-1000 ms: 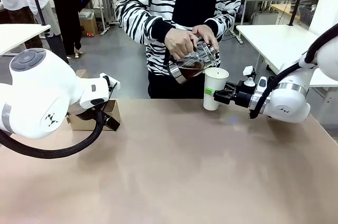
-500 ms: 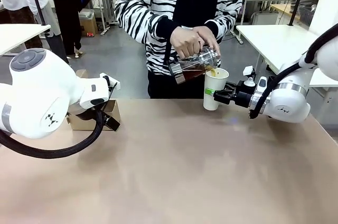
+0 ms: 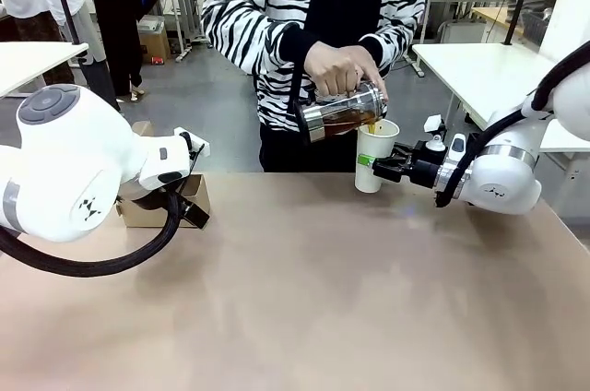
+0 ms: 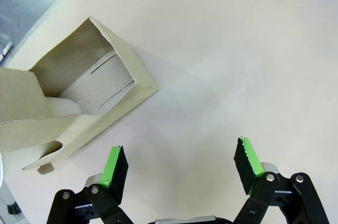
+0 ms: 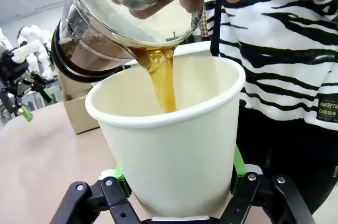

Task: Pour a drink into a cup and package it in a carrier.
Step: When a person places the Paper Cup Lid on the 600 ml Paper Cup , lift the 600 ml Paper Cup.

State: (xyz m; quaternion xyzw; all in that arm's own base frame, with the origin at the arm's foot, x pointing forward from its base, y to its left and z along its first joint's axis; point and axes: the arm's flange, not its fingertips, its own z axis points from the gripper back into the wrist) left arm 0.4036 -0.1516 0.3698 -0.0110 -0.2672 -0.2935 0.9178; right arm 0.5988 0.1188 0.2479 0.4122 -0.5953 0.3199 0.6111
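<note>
The white left arm reaches over the far left part of the pale brown tabletop (image 3: pixel 304 299). Its claw (image 4: pixel 182 163) hangs wide open, green pads well apart, with nothing between them but bare surface. Just beside that claw sits the small brown cardboard carrier (image 4: pixel 31 102), near the tabletop's far edge toward the left corner. In the left wrist view one open box compartment faces the camera, with a cardboard flap standing next to it.

Toward the middle of the far edge, a person in a black-and-white striped top holds a rounded clear glass carafe (image 3: pixel 341 112) in both hands (image 3: pixel 334 70). It is tipped with its spout over the cup. The dark brown drink (image 3: pixel 346 121) lies along the carafe's lower side. An amber stream (image 5: pixel 163 81) of it falls into the tall white paper cup (image 3: pixel 373 156), which is open at the top.

The cup stands upright at the far edge, right of the middle. Whether its base rests on the tabletop or sits slightly above it, I cannot tell. The right arm's claw (image 3: pixel 380 167) comes in from the right and is closed around the cup's lower half. Its green pads press on opposite sides of the cup's wall.
</note>
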